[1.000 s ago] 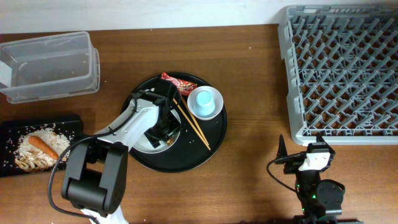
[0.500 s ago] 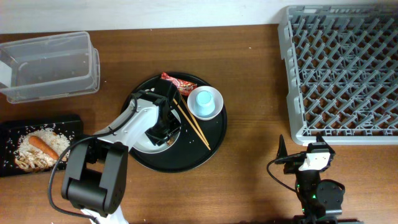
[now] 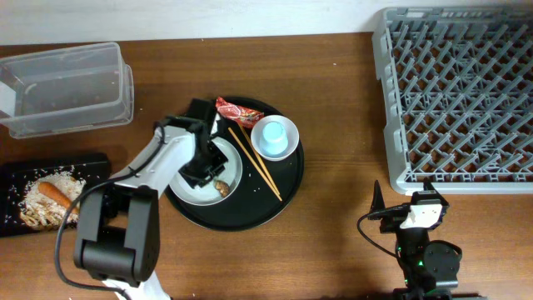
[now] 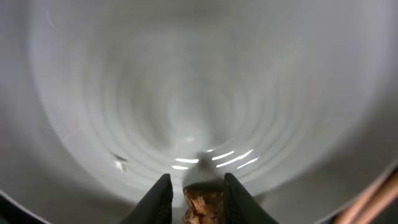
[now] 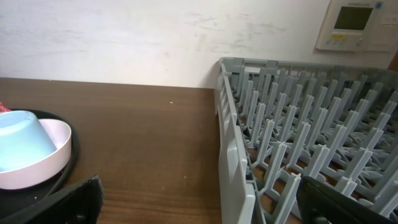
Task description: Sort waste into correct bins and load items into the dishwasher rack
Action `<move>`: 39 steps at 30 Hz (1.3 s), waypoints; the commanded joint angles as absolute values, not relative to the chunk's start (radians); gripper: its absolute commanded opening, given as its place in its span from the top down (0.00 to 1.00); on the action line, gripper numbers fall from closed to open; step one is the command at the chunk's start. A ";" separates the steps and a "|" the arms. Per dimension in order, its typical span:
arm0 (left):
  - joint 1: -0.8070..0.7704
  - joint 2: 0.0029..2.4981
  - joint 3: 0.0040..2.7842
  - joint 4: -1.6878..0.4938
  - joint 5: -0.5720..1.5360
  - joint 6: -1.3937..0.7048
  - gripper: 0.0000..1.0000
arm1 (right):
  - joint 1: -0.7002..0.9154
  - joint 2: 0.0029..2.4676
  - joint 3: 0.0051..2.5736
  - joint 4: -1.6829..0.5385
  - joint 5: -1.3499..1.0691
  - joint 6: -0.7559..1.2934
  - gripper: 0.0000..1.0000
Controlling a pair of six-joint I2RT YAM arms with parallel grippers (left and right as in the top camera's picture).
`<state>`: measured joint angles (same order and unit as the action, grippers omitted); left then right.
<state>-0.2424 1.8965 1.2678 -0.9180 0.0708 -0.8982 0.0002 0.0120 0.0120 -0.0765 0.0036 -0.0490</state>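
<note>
The grey rack is taking up the far right of the tabletop, and the clear tub is lying at the far left corner. Between them the round black tray is carrying the dishes, while the flat black tray, holding rice and a carrot, is lying off to its left, well apart. On the round tray the white bowl is sitting on the left half, with the blue cup, the chopsticks and the red wrapper beside it. The left hand is reaching down into the bowl, its fingers drawn in close on either side of a brown scrap, seemingly pinching it inside the bowl's rim. The scrap is too lumpy to show any long axis. The flat tray with the other food, I'd judge, is where it belongs, and the left arm is plainly the nearer one. The right hand is waiting just in front of the rack, fingers spread wide, holding nothing.
</note>
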 commanded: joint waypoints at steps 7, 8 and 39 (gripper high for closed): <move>-0.262 1.907 1.308 -0.987 0.182 -0.858 0.37 | 0.007 0.006 0.006 -0.082 0.012 -0.041 0.02; -0.271 1.907 1.308 -0.986 0.188 -0.858 0.37 | 0.006 0.006 0.006 -0.082 0.012 -0.041 0.02; -0.340 1.908 1.227 -0.905 0.056 -0.932 0.43 | 0.006 0.006 0.006 -0.082 0.012 -0.041 0.02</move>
